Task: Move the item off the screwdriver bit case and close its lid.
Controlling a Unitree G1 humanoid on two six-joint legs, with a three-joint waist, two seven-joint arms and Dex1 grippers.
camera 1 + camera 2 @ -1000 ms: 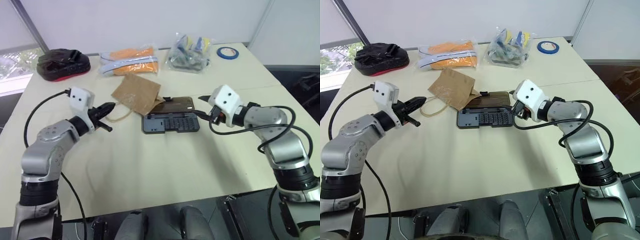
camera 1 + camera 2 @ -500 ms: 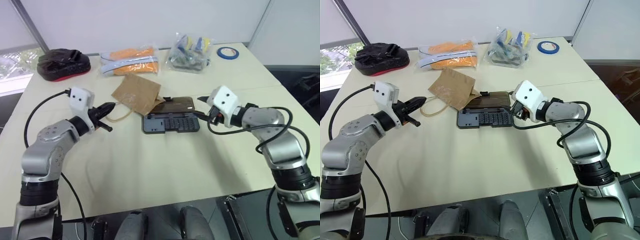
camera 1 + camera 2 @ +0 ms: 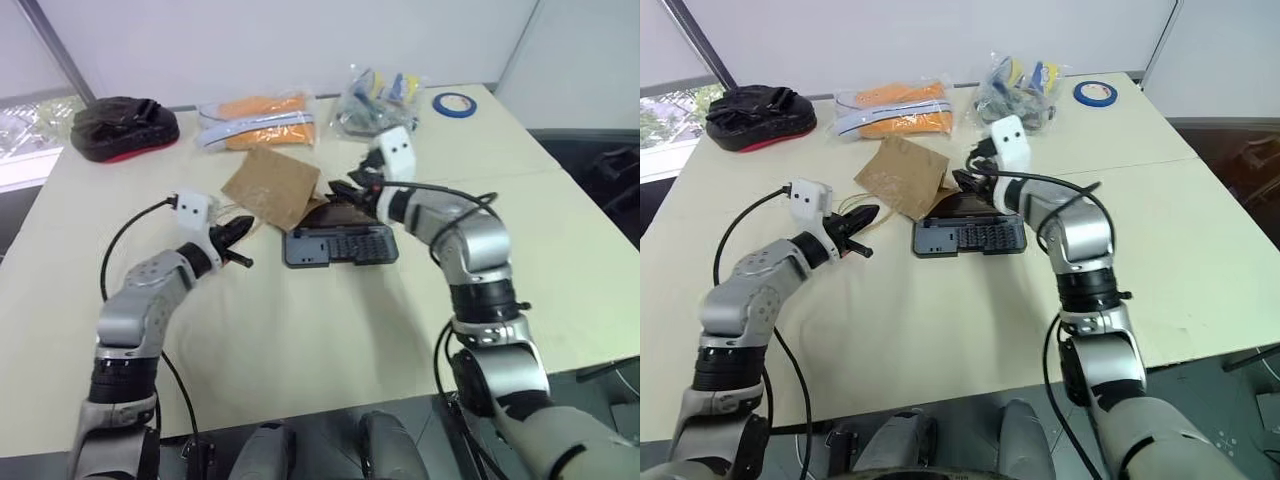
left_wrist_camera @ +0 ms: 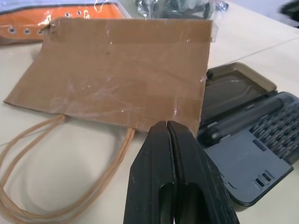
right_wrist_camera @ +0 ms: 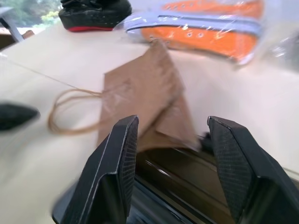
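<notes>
The item, a brown paper bag (image 3: 272,188), lies flat on the table with one corner resting on the lid (image 3: 347,213) of the screwdriver bit case (image 3: 340,245). The lid is folded open behind the grey tray of bits. The bag's loop handles (image 4: 46,186) trail toward my left gripper (image 3: 245,230), which is shut and empty, its tip just short of the bag's edge (image 4: 121,74). My right gripper (image 5: 173,122) hovers open over the lid, close to the bag's overlapping corner (image 5: 140,93). Its fingers (image 5: 114,158) hold nothing.
A black-and-red pouch (image 3: 125,125) sits at the far left. Clear bags of orange things (image 3: 262,120) and another clear bag (image 3: 375,105) lie behind the paper bag. A blue tape roll (image 3: 455,103) is at the far right corner.
My right arm has swung left and forward from beside the case to over the lid, rolling its wrist. My left gripper has shifted slightly right and down toward the bag.
</notes>
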